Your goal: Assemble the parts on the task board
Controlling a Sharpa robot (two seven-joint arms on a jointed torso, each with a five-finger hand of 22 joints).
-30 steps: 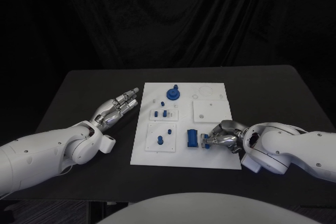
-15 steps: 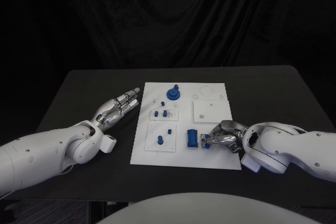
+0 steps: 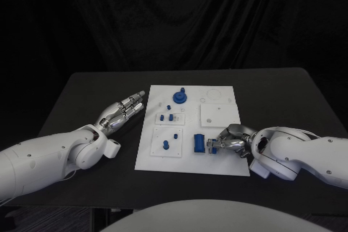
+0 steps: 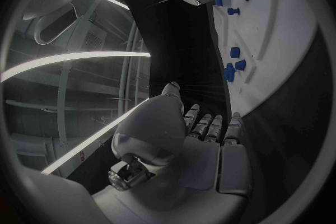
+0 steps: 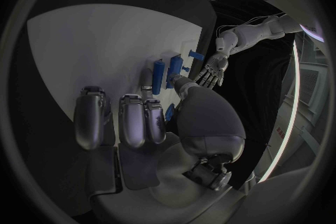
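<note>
1. Start with the task board (image 3: 218,161), the white plate in the centre of the head view. It sits where it sat a second ago, and the parts on it have not shifted.

2. Your left hand (image 3: 121,112) is held open above the table at the centre left of the frame, just off the board's left edge. Its fingers are straight and a little apart, it holds nothing, and it has not moved. It is well apart from the work.

3. Your right hand (image 3: 226,141) is at the lower right of the board. Over the last second it has barely changed: the fingers have crept slightly left, toward the blue block (image 3: 198,143). For the task, that means the step is still an approach or a fine adjustment, not a completed insertion.

4. The blue block stands just left of the right hand's fingertips (image 3: 213,143), in the lower middle of the board. The fingers are curled in toward it, with a small blue piece (image 3: 211,141) showing among them. It looks pinched there, though the view is too small to be sure, so I cannot tell the grip.

5. The remaining parts are untouched: the blue gear (image 3: 178,96) at the board's upper middle, and the small pegs (image 3: 170,117) at its left.
</note>
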